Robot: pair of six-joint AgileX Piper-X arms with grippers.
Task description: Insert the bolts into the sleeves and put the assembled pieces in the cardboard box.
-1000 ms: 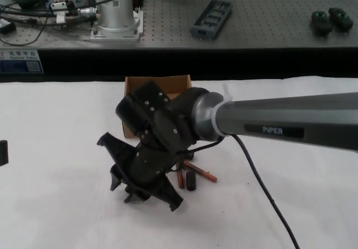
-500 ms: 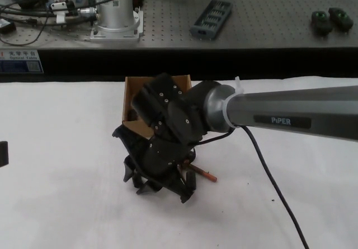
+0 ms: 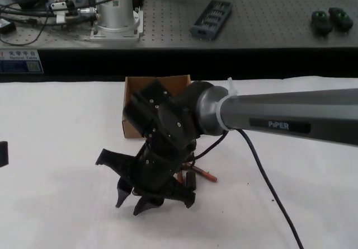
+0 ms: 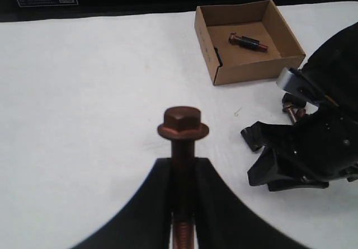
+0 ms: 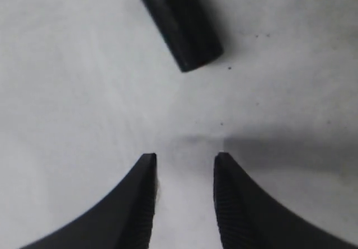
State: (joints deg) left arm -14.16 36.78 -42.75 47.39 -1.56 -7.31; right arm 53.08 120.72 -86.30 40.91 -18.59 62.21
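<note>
Copper-coloured hex-head bolt [image 4: 183, 127] sits pinched in the left gripper [image 4: 183, 168], apparently ready for insertion, while the right gripper [image 5: 183, 162] hangs spread near a short black cylindrical sleeve [image 5: 179, 22], likely its pickup.

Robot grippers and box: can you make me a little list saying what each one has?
left gripper: shut on a bolt, its head sticking out past the fingertips
right gripper: open, holding nothing, over the white cloth near a black sleeve
cardboard box: one assembled piece inside
</note>
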